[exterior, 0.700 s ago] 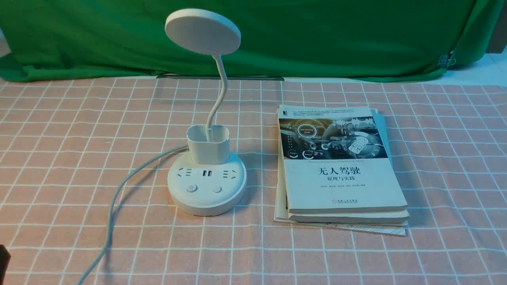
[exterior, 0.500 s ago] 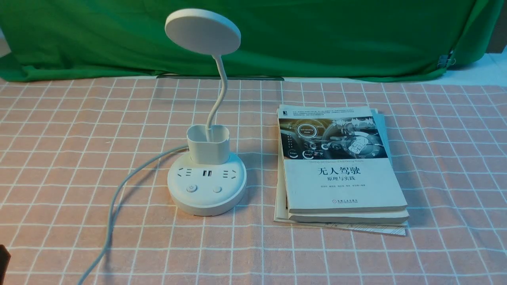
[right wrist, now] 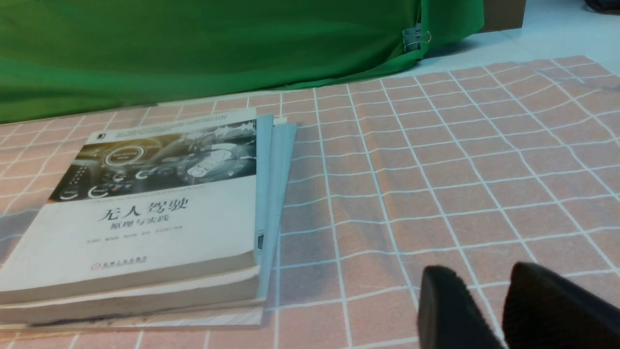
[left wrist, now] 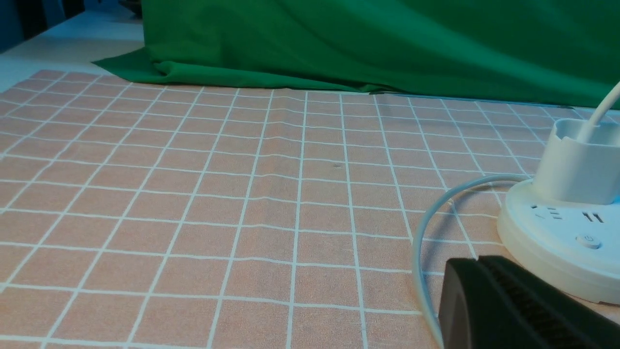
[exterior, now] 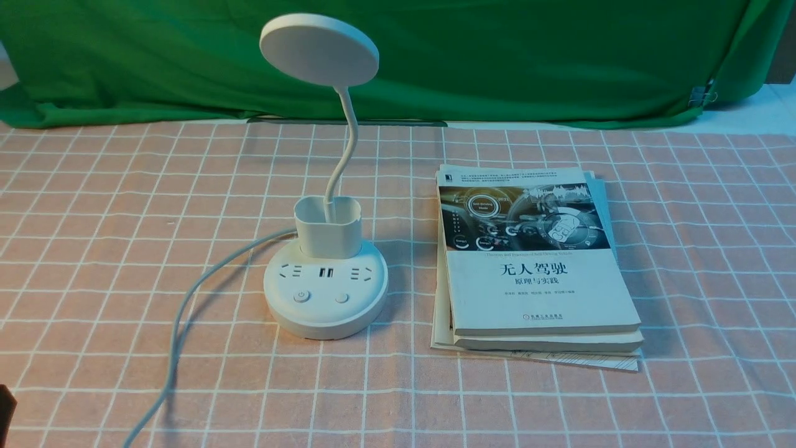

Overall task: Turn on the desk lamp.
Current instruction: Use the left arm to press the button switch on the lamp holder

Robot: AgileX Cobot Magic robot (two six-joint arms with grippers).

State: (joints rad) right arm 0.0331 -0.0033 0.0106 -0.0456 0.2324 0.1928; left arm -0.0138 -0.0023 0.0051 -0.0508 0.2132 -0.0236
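The white desk lamp stands left of centre on the checked cloth, its disc head (exterior: 319, 50) unlit on a bent neck above the cup holder (exterior: 328, 227). On the round base (exterior: 325, 314) sit a power button (exterior: 301, 296) and a second button (exterior: 341, 298). A white cord (exterior: 180, 317) runs off to the front left. My left gripper (left wrist: 477, 261) is shut and empty, held well above the cloth, well to the front left of the base (left wrist: 547, 242). Only its dark edge (exterior: 5, 404) shows in the front view. My right gripper (right wrist: 482, 271) hovers slightly open over bare cloth, right of the books.
A stack of books (exterior: 535, 267) lies right of the lamp, close to its base, and also shows in the right wrist view (right wrist: 145, 208). A green cloth backdrop (exterior: 497, 56) hangs along the table's far edge. The pink checked tablecloth (exterior: 703, 249) covers the table.
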